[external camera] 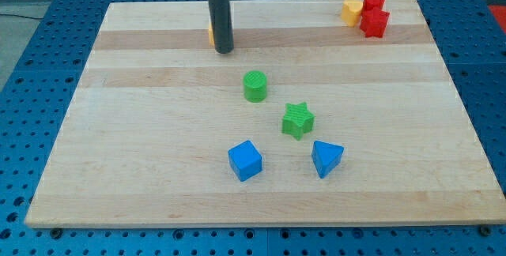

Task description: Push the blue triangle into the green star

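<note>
The blue triangle [326, 158] lies near the view's bottom, right of centre. The green star [297, 120] sits just up and to the left of it, a small gap apart. My tip [224, 50] rests on the board near the view's top, left of centre, far from both blocks. A small orange-yellow block [210, 34] peeks out at the rod's left side, mostly hidden by it.
A green cylinder [254, 86] stands between my tip and the star. A blue cube [244, 160] lies left of the triangle. A yellow block [353, 9] and two red blocks [374, 1] [375, 23] cluster at the top right corner of the wooden board [118, 145].
</note>
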Motion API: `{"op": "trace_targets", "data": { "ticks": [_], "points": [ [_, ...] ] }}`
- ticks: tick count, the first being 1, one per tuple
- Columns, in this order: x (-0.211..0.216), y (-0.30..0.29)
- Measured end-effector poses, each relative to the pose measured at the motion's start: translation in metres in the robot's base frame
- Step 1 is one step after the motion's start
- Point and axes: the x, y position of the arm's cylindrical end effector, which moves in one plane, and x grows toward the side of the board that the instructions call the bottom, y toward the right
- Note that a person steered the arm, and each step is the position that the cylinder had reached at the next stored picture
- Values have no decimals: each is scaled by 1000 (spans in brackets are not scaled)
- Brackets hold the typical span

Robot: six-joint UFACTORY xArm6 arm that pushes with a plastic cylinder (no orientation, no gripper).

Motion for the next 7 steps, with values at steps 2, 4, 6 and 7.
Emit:
{"op": "trace_targets", "data": {
  "ticks": [2,4,6,7],
  "points": [
    [-29,-38],
    [-35,131],
    [-49,64],
    [-57,137]
  ]
}}
